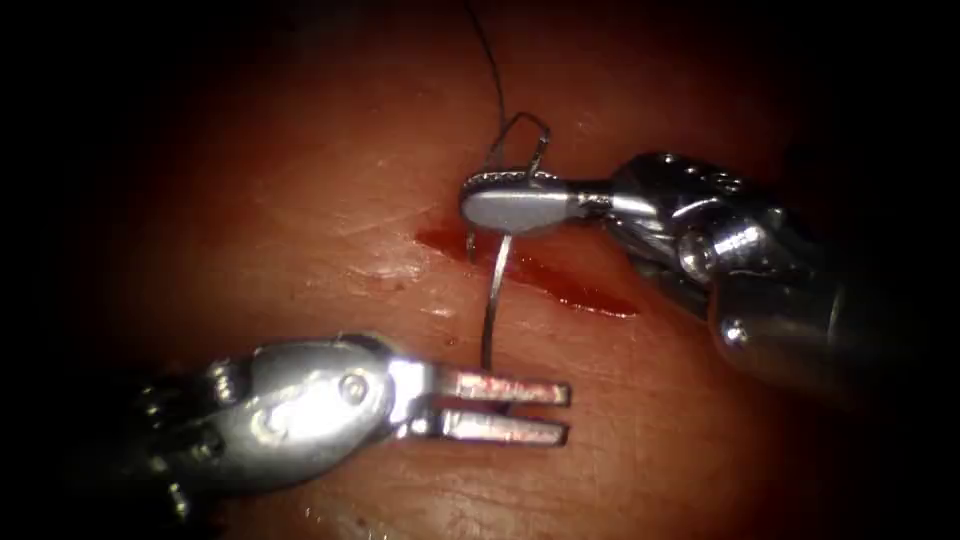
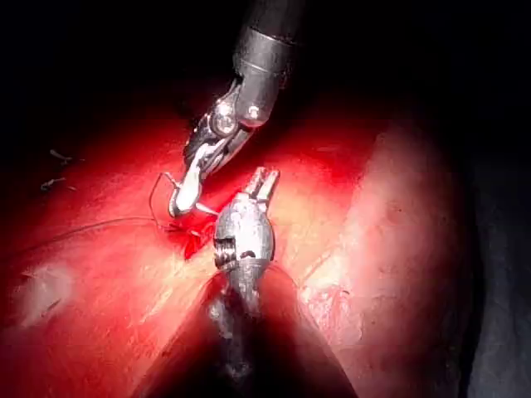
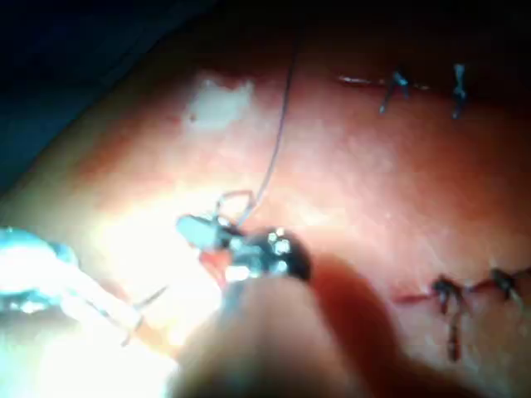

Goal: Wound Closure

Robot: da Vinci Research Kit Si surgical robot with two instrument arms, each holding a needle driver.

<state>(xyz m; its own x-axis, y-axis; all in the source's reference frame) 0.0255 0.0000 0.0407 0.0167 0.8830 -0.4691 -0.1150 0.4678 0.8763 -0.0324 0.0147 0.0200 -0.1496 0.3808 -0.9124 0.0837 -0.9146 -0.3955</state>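
Though beside left tool (image 1: 520,410), needle (image 1: 492,300) in right tool (image 1: 515,205)

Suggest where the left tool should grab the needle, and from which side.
Probably the bare shaft below the right tool, which is shut near the needle's thread end. Come from the lower left; the left tool sits open and empty there.

Both tools, left (image 1: 520,412) and right (image 1: 468,205), gleam as polished metal, the needle (image 1: 492,300) a thin bright steel wire, the thread (image 1: 492,62) dark and matt, the tissue (image 1: 300,220) wet, glossy, finely creased.
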